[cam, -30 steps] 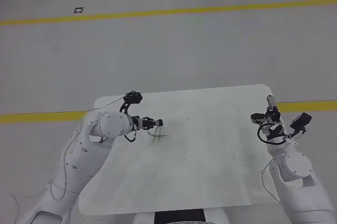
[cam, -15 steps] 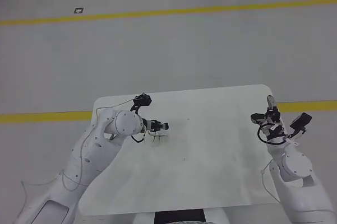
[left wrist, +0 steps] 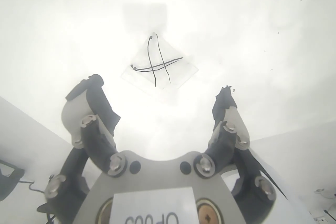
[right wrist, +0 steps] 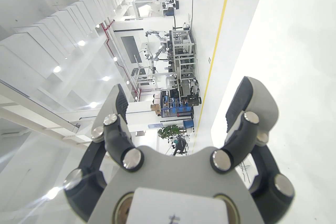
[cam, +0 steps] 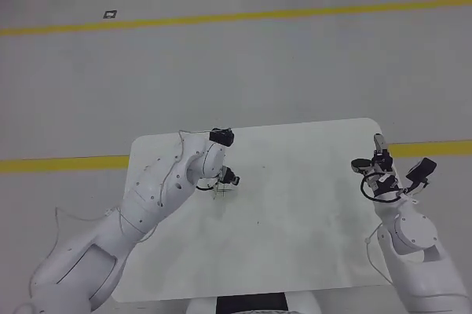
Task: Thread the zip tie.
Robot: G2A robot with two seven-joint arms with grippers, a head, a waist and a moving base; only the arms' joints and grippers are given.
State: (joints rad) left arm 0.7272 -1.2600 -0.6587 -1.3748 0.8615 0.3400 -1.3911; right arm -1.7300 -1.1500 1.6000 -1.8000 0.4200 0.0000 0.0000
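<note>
The left claw (left wrist: 157, 92) is hovering spread over the thin black zip ties (left wrist: 157, 66), which are lying crossed on the counter (left wrist: 236, 25) and, being light and springy, are probably wanting a pinch near one head.

Left of centre in the top view, the zip ties (cam: 218, 191) are too thin to count or tell apart.

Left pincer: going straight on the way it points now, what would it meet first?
Probably the crossed black zip ties lying on a clear sheet on the table: the open left pincer aims at them with nothing between. Depth is unclear, so the sheet's near edge might come first.
</note>
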